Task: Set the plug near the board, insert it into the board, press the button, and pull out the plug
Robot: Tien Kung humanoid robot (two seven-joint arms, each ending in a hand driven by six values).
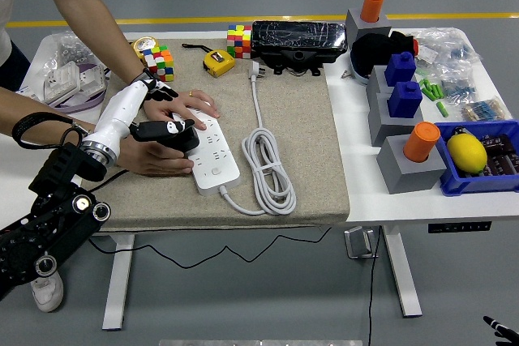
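A white table carried a large beige mat, on which a white power strip, the board, lay toward the mat's left side. The robot's left arm, black with a white forearm, reached in from the lower left corner, its left hand closed around a black plug that sat against the left edge of the board, about midway along it. Whether the plug's pins were seated in a socket could not be told from this angle. A person at the table's left held the board with both hands: one hand rested flat on its far end, the other hand lay on the mat beside its near left edge, under the robot's wrist. The board's white cable lay coiled on the mat just to its right, running up to a white plug head near the mat's far edge. On the far part of the mat stood a black case, two colour cubes and a yellow tape measure. On the right of the table, grey blocks held orange and blue pegs beside a blue bin with a yellow fruit-shaped object. The right hand's fingertips just showed in the bottom right corner of the picture
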